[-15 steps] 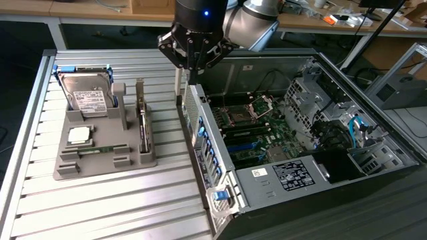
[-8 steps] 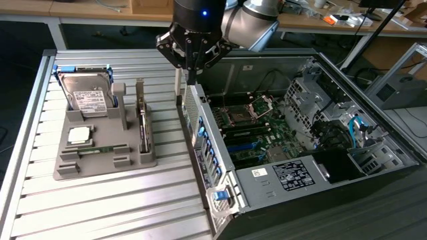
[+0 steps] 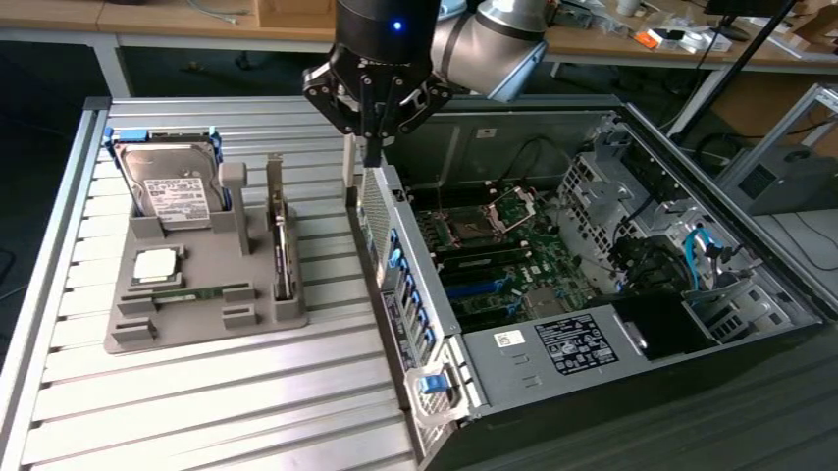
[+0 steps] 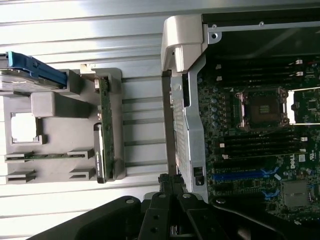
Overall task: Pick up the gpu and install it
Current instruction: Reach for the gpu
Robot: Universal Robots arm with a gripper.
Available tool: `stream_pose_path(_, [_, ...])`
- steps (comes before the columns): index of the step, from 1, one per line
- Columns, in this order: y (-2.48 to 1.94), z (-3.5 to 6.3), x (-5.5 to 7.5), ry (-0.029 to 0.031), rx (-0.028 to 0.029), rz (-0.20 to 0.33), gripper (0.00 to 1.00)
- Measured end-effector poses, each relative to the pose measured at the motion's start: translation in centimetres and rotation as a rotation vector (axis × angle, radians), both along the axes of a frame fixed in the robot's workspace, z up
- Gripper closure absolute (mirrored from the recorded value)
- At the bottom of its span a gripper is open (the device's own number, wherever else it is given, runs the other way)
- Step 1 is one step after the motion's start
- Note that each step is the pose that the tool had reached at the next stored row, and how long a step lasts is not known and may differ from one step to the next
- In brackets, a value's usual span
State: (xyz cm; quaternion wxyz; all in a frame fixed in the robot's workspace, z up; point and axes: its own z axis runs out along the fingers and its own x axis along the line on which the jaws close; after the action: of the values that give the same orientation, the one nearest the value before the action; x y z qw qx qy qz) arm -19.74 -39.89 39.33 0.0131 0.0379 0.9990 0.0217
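The gpu is a thin green-brown card with a silver bracket. It stands on its edge in a slot of the grey holder; in the wrist view the gpu shows edge-on. My gripper hangs shut and empty above the rear wall of the open computer case. It is a short way to the exterior view's right of the card. The wrist view has the gripper over that same wall, with the motherboard beside it.
The holder also carries a hard drive in a blue bracket, a processor chip and a memory stick. Everything rests on a ribbed metal table. Inside the case are cables and drive cages.
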Motion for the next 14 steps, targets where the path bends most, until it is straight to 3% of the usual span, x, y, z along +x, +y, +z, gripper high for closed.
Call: stream_pose_path(14, [0.0,0.0,-0.55,0.0,0.0,0.0,0.89])
